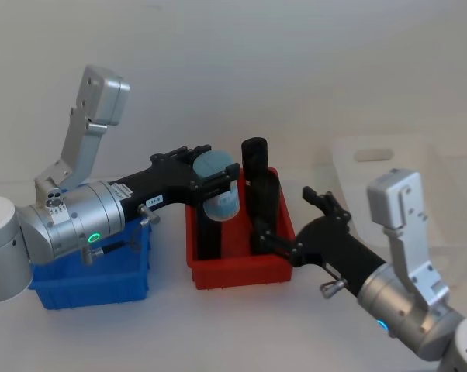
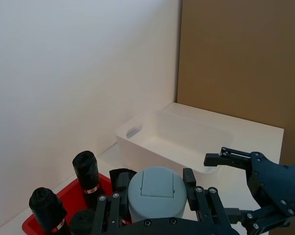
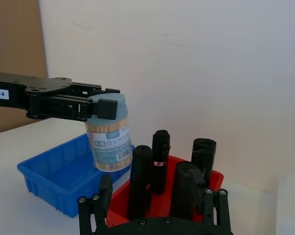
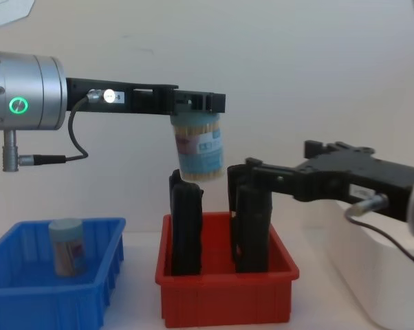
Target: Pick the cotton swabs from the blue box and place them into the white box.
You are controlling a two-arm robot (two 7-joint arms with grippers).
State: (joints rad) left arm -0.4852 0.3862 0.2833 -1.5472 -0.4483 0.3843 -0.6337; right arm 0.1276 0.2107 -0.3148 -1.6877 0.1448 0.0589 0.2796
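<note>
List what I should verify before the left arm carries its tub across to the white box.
1. Grip: left gripper shut on the held tub at its lid, tub upright: ok.
2. Clearance below: tub bottom near tops of the black blocks in the red bin: cannot tell.
3. Path: open right gripper sits between tub and white box: probably not ok.
4. Room: visible inside of white box is bare: ok.
5. Emptying: a second tub stands in the blue box: not ok.

We see bright, soft light everywhere. A pale shadow lies on the worktop just beside the red bin. Right of it, the white box looks washed out.
</note>
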